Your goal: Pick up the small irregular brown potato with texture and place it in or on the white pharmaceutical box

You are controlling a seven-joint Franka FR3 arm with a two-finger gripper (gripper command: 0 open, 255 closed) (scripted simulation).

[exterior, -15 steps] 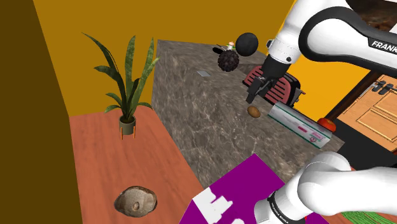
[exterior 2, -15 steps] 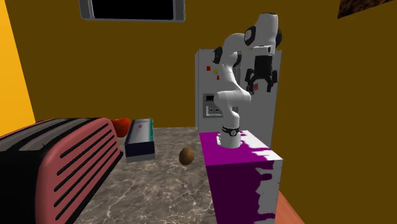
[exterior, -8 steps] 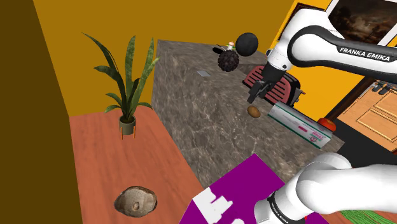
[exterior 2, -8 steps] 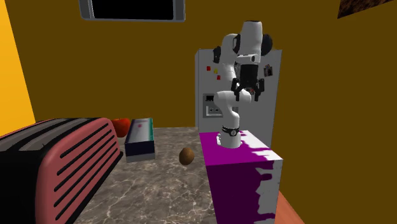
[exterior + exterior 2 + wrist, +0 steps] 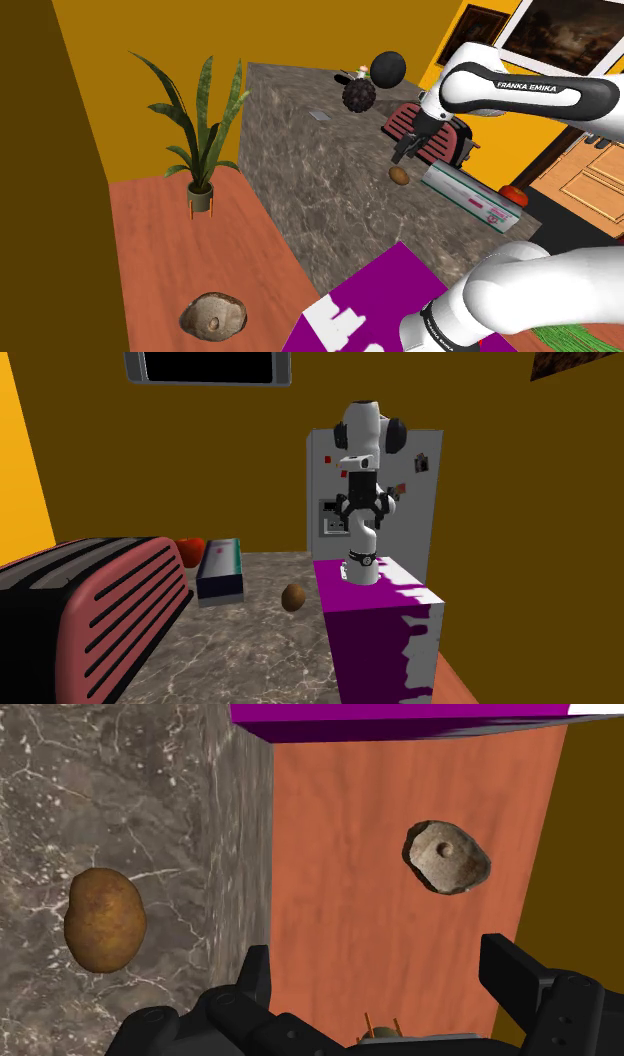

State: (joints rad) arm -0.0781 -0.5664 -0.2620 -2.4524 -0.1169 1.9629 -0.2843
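The small brown potato (image 5: 399,176) (image 5: 293,597) lies on the marbled stone counter (image 5: 300,150), just beside the long white box (image 5: 470,197) (image 5: 220,567) with a teal side. My gripper (image 5: 407,151) (image 5: 362,522) hangs open and empty high above the floor beside the counter, well off to the side of the potato. In the wrist view the potato (image 5: 104,919) sits on the stone outside one finger, not between the fingers. The gripper (image 5: 380,974) there looks past the counter's edge (image 5: 240,854) to the orange floor.
A red toaster (image 5: 430,135) (image 5: 90,612) stands behind the potato, a red tomato (image 5: 513,193) beyond the box. Two dark balls (image 5: 360,93) sit at the counter's far end. On the floor are a potted plant (image 5: 200,150) and a grey rock (image 5: 213,317) (image 5: 447,856). The purple stand (image 5: 380,622) adjoins the counter.
The arm has swung round: in the second exterior view the gripper has moved left and downward. In the shoulder view it has shifted slightly toward the potato. The potato and box have not moved.
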